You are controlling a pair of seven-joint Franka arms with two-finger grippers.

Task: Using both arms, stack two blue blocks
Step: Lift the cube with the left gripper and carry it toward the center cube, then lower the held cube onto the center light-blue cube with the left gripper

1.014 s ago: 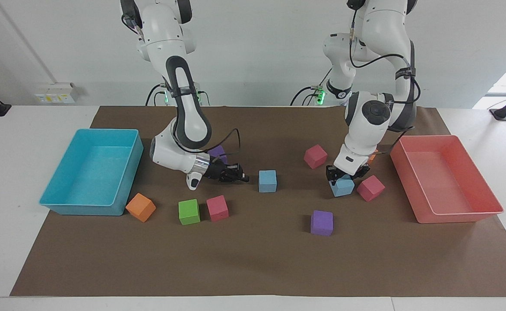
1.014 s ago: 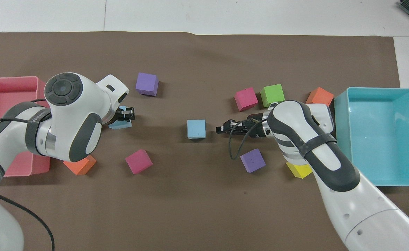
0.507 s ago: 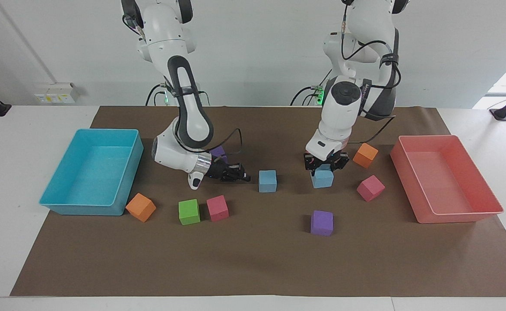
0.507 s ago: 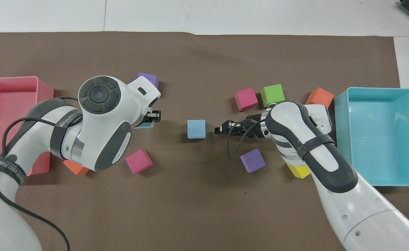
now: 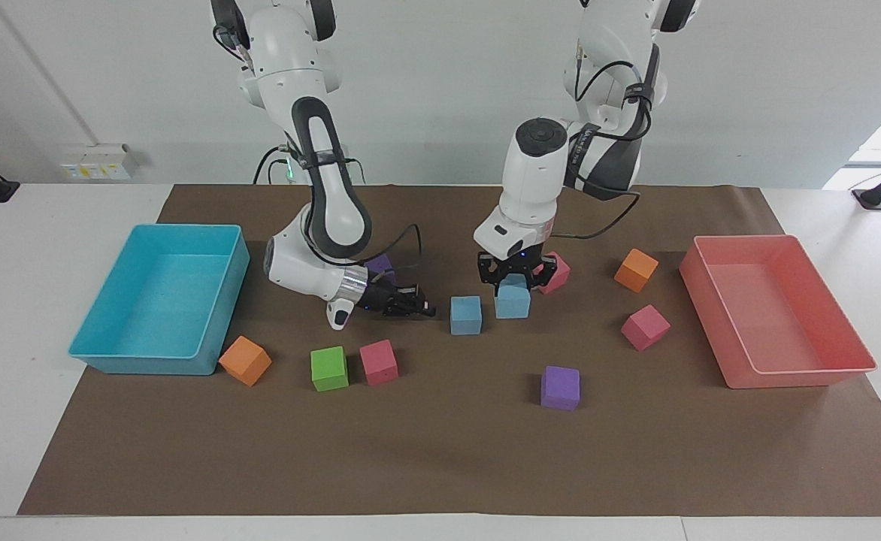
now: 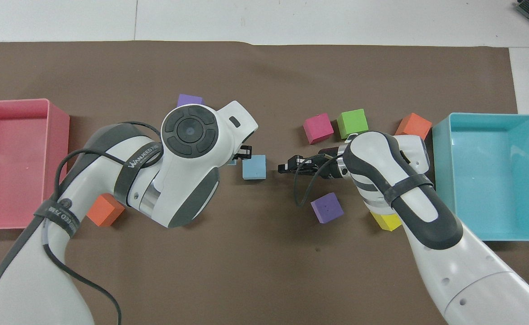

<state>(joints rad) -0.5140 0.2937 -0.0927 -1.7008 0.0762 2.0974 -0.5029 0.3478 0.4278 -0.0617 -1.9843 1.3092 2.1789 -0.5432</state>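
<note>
The left gripper point(image 5: 516, 279) hangs well above the middle of the brown mat point(image 5: 440, 451), its jaws clamped on the top of a blue block point(image 5: 513, 302), which hangs just below them. From the facing view that held block sits right beside the second blue block point(image 5: 465, 315), a little higher than it; its underside is clear of the mat. In the overhead view the left arm's wrist covers most of the held block, leaving only a sliver showing next to the free blue block point(image 6: 253, 167).

The right gripper point(image 5: 419, 307) slants down, close above the mat, its jaws closed on nothing and pointing at the free blue block from the side toward the right arm's end of the table point(image 5: 4, 451). A small gap separates its tip from that block. A purple cube point(image 5: 380, 264) sits just by the right wrist.

Near the left jaws, a pink cube point(image 5: 557, 272) rests partly hidden by them. An orange cube point(image 5: 635, 270) and a second pink cube point(image 5: 645, 327) lie between those jaws and the pink tray point(image 5: 775, 315).
</note>
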